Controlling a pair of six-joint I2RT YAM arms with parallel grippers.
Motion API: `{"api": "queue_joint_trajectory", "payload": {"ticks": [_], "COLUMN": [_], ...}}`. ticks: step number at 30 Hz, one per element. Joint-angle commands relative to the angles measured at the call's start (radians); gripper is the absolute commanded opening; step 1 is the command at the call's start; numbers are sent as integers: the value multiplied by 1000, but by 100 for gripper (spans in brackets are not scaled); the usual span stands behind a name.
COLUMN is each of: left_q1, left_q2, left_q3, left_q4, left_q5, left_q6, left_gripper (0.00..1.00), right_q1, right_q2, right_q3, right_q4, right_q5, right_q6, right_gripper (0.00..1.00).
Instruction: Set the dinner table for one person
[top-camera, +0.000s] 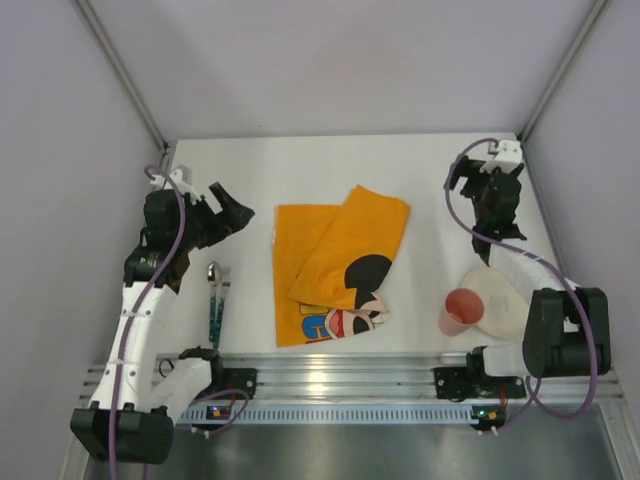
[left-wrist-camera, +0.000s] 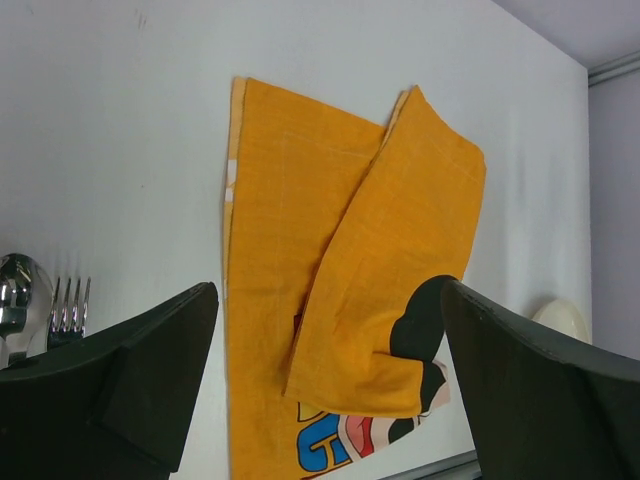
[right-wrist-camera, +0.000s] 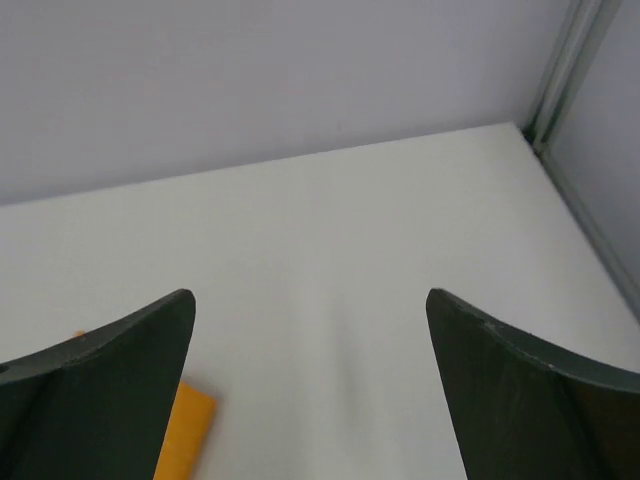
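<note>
The white dinner table (top-camera: 330, 165) carries an orange Mickey Mouse placemat (top-camera: 315, 265) at its middle, one corner folded over itself; the left wrist view shows the placemat (left-wrist-camera: 300, 230) too. A spoon (top-camera: 213, 272) and a fork (top-camera: 224, 285) lie at the left, near the front. A small white plate (top-camera: 500, 300) and an orange-pink cup (top-camera: 458, 312) stand at the front right. My left gripper (top-camera: 232, 212) is open and empty, left of the placemat. My right gripper (top-camera: 497, 215) is open and empty, behind the plate.
Grey walls with metal posts close the table at the back and sides. An aluminium rail (top-camera: 340, 375) runs along the front edge. The placemat's corner (right-wrist-camera: 185, 440) shows in the right wrist view.
</note>
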Motion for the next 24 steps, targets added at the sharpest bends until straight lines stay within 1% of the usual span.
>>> {"api": "queue_joint_trajectory", "payload": {"ticks": [1,2,3,4,5,6,7,8,9,10,11,12,13,14,15,16,17,18,20,21,23,24], "left_q1": [-3,-3,-3,-3,-3,-3,-3,-3,-5,-6,-12,-15,-18,-29,-35,-43,-64,-78,-110,-145,-185,-193], "left_q2": [30,28,25,16,10,4,-4,-4,2,8,22,30,38,56,62,71,80,100,125,154,185,205], "left_q3": [-6,-16,-26,-37,-61,-74,-88,-112,-120,-129,-150,-161,-174,-196,-207,-221,-238,-244,-255,-256,-263,-264], "left_q4": [16,16,24,29,36,44,52,50,46,35,30,26,27,30,36,43,50,52,53,55,55,56], "left_q5": [18,18,21,23,26,29,23,18,13,12,7,9,10,12,16,21,13,7,-19,-43,-65,-80], "left_q6": [-11,-11,-12,-15,-14,-11,-6,-6,-3,9,14,18,20,20,24,26,27,31,35,35,31,21], "left_gripper": [99,99,99,99,99,99,99,99,99,99,99,99,99,99,99,98,97,96,96,95,93,90], "right_q1": [10,10,8,4,-1,9,31,61,154,207,256,334,367,399,458,488,517,572,621,657,687,718], "right_q2": [-36,-36,-11,1,48,79,111,141,186,207,269,306,341,415,446,473,516,535,569,601,645,656], "right_q3": [158,198,227,247,253,272,360,414,468,565,621,672,771,817,857,914,934,948,987,1000,1048,1062], "right_q4": [-180,-243,-294,-314,-267,-276,-335,-474,-539,-608,-730,-791,-850,-968,-1016,-1056,-1116,-1136,-1203,-1230,-1314,-1340], "right_q5": [-89,-62,-47,-71,-247,-311,-333,-321,-286,-239,-187,-186,-186,-186,-185,-180,-163,-156,-142,-142,-155,-162], "right_q6": [337,339,542,596,613,635,627,592,467,408,361,312,305,299,284,279,268,258,247,247,241,227], "right_gripper": [100,100,100,100,100,100,100,100,100,100,100,100,100,100,100,100,100,100,100,100,100,100]}}
